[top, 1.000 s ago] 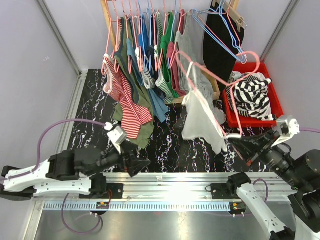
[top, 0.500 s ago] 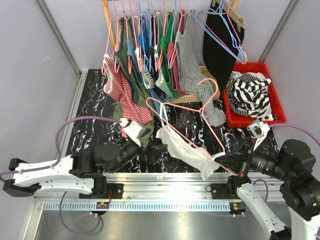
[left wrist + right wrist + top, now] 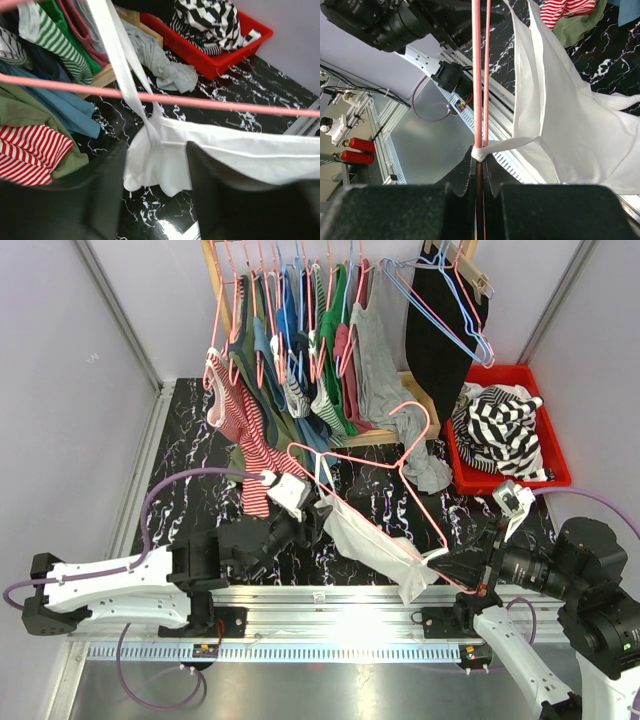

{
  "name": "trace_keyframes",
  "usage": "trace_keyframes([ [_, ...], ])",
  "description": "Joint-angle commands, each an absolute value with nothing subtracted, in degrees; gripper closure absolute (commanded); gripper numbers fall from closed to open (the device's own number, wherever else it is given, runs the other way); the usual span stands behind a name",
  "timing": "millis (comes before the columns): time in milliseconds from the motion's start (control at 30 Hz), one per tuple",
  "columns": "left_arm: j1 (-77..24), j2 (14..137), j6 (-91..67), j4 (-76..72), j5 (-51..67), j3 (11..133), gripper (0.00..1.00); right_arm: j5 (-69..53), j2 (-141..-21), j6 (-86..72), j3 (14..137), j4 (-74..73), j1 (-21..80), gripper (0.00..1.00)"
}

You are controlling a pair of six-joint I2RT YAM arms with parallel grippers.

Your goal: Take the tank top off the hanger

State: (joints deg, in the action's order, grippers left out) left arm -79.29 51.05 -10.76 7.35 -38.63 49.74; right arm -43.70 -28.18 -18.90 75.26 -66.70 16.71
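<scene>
white tank top (image 3: pixel 375 540) sags off the pink hanger (image 3: pixel 476 75), low over the black desk (image 3: pixel 200 440) between the arms. right tool (image 3: pixel 479 165) is clamped on the hanger's corner. left tool (image 3: pixel 156 155) straddles the bunched cloth, grip impossible to call.

Bare worktop (image 3: pixel 185 455) lies open at left; hanging clothes (image 3: pixel 300 350) crowd the back, a red bin (image 3: pixel 553 452) blocks the right, and the hanger (image 3: pixel 200 99) with tank top (image 3: pixel 370 540) crosses the middle.
</scene>
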Motion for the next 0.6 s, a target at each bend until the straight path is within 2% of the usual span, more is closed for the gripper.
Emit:
trace_keyframes([
  [0, -77.88, 48.43, -11.34, 2.64, -39.90, 50.19, 0.62, -45.44, -28.21, -18.46, 74.53, -65.92, 16.52, 1.00],
  [67, -77.26, 47.56, -11.77, 2.46, -38.59, 49.84, 0.71, -45.70, -28.13, -18.46, 74.27, -65.83, 16.52, 1.00],
  [200, -76.12, 47.28, -12.57, 1.76, -37.44, 49.04, 0.80, -46.67, -27.95, -18.63, 73.30, -64.87, 16.52, 1.00],
  [233, -76.11, 47.37, -12.66, 1.58, -37.01, 48.96, 0.80, -46.67, -27.86, -18.72, 73.21, -64.86, 16.52, 1.00],
  [267, -76.03, 47.37, -12.74, 1.15, -36.48, 48.96, 0.75, -46.93, -27.77, -18.72, 72.95, -64.69, 16.52, 1.00],
  [367, -75.94, 48.25, -13.01, 1.23, -34.19, 49.30, 0.54, -46.76, -27.77, -18.81, 72.77, -64.42, 16.52, 1.00],
  [500, -75.85, 49.74, -13.89, 1.23, -32.26, 50.18, 0.54, -46.84, -27.69, -19.25, 72.69, -63.81, 16.52, 1.00],
  [533, -75.85, 50.70, -13.80, 1.40, -33.30, 50.36, 0.57, -47.02, -27.69, -19.25, 72.69, -63.55, 16.61, 1.00],
  [567, -75.68, 51.15, -13.80, 1.93, -33.83, 50.80, 0.64, -47.11, -27.69, -19.42, 72.77, -63.46, 16.52, 1.00],
])
